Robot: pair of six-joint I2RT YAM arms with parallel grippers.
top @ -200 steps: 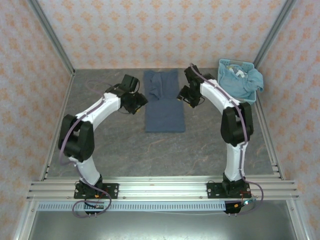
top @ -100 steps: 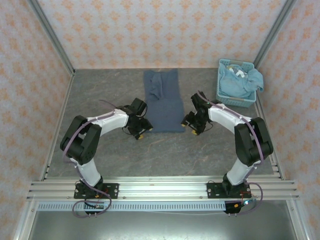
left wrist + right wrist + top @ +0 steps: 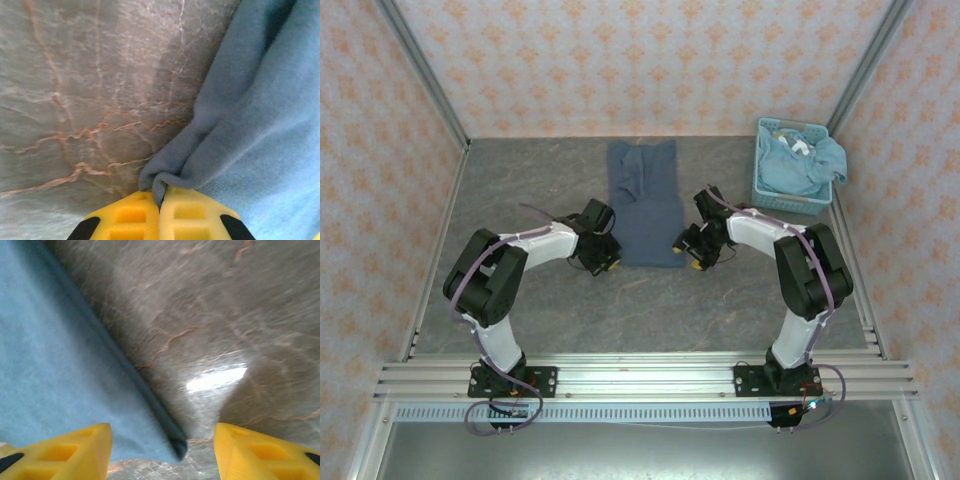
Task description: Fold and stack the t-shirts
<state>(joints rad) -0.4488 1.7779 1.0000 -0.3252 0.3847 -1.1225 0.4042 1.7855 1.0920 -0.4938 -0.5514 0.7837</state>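
Plainly, the left end effector pinches the lower-left corner of the dark slate-blue t-shirt, lying lengthwise up-frame, while the right end effector gapes around the lower-right corner.

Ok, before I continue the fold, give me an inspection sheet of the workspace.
Surface: grey marbled table, no spills seen.
Job's things: dark blue t-shirt flat mid-table, with a fold at its far end; lighter blue t-shirts heaped in the basket at far right.
Clutter: nothing seen.
Grippers: left gripper shut on the dark blue t-shirt's near-left corner; right gripper open, fingers straddling its near-right corner.
Cables: cables loop at both arm bases, off the cloth.
Surroundings: patterned walls, aluminium frame.
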